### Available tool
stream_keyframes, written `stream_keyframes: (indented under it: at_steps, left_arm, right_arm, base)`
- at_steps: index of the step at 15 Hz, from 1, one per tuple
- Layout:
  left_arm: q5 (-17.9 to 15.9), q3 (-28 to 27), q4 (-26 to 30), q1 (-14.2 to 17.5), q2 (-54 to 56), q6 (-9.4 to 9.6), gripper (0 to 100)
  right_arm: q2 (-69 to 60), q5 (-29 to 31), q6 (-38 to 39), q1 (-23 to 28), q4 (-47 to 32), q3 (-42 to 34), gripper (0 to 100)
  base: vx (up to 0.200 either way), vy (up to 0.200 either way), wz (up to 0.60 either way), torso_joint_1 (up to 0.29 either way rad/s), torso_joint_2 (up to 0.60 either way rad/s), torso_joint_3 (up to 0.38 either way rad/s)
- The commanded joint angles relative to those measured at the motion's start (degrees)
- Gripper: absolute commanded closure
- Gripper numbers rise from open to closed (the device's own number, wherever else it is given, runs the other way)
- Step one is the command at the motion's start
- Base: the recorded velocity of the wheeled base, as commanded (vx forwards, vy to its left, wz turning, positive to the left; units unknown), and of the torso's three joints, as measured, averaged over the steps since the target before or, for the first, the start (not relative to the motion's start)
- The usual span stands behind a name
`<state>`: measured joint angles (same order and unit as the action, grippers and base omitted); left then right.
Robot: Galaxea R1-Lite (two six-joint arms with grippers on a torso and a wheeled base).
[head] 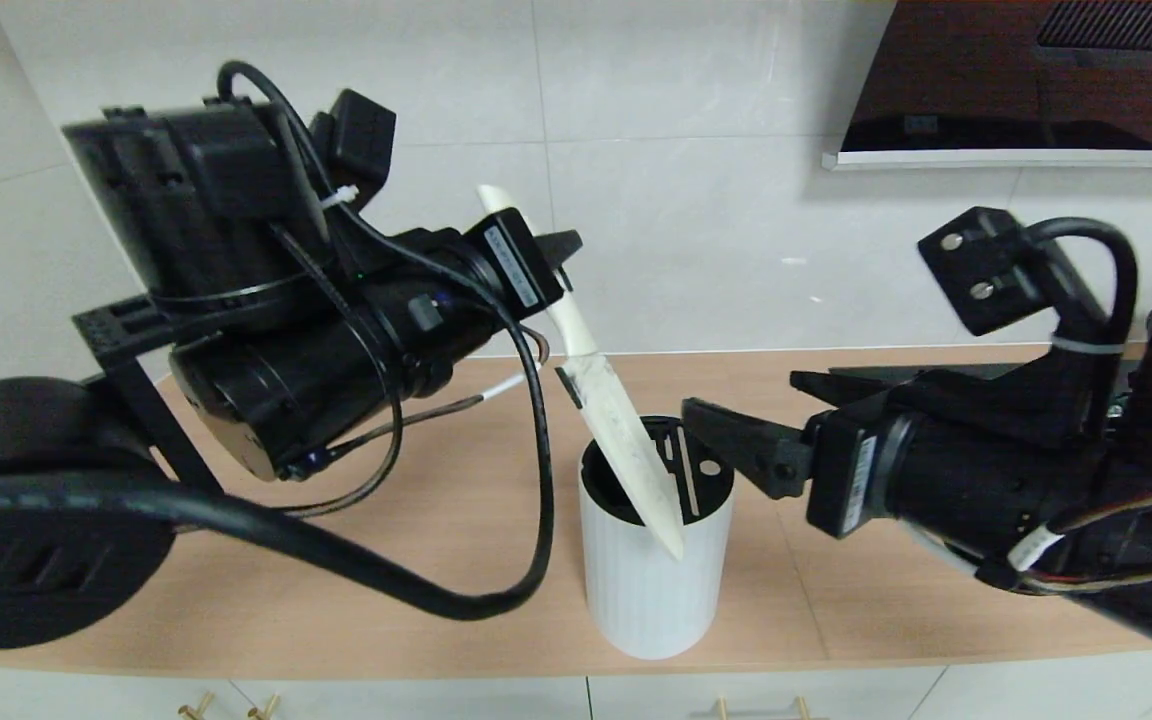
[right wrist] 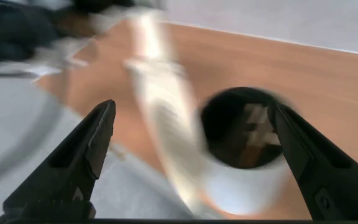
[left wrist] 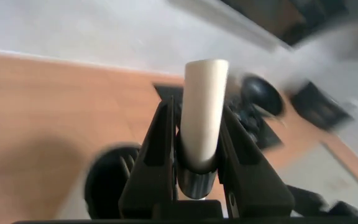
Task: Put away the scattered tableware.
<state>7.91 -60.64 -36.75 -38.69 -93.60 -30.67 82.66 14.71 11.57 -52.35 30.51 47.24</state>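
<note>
Nearest: white ribbed utensil holder (head: 654, 590) with a black slotted insert, upright on the wooden countertop (head: 386, 540), close to its front edge.

Above it: white ceramic knife (head: 616, 420), tilted, blade down. In the head view the tip lies across the near rim and over the outer wall. I cannot tell whether it sits above the opening or just in front of it. Not in a slot yet, I judge.

Left gripper (head: 539, 268), at 11 o'clock from the holder, is clamped on the knife's pale handle (left wrist: 202, 106), one finger on each side and the handle's butt standing proud.

Right gripper (head: 739, 394), at 2 o'clock from the holder, is spread wide and carries nothing. Its wrist view shows the holder (right wrist: 241, 186) between the fingers, untouched.

Farthest: tiled wall (head: 716, 230) and a dark range hood (head: 1026, 90) at 1 o'clock.

Risks:
- A tilted descent could land the tip on the rim or insert bar. That would tip the light holder toward the counter's edge.
- Letting go early would drop the knife outside the holder.
- The right fingers sit near the blade's path, so contact is possible.
</note>
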Motion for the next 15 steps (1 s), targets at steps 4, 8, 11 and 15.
stream_keyframes:
  at_steps: [4,8,11,15]
  left_arm:
    - [4.9,-8.8,5.9,0.3,0.4,10.19,100]
    - [12.0,-8.7,5.3,-0.7,-1.8,18.37,100]
    - [18.2,-8.8,2.9,-2.3,-3.5,20.92,100]
    - [22.9,-7.6,-10.4,-5.5,-10.4,25.84,100]
  right_arm:
    - [-6.5,-1.6,-0.1,7.3,-4.3,0.5,0]
    - [-5.6,-1.6,-0.1,9.2,-4.3,0.4,0]
    - [-4.7,-1.6,-0.1,9.2,-4.3,0.2,0]
    - [-4.6,-1.6,-0.1,9.2,-4.3,0.1,0]
  base:
    - [0.0,0.0,0.0,0.0,0.0,0.0]
    - [0.0,0.0,0.0,0.0,0.0,0.0]
    - [0.0,0.0,0.0,0.0,0.0,0.0]
    - [0.0,0.0,0.0,0.0,0.0,0.0]
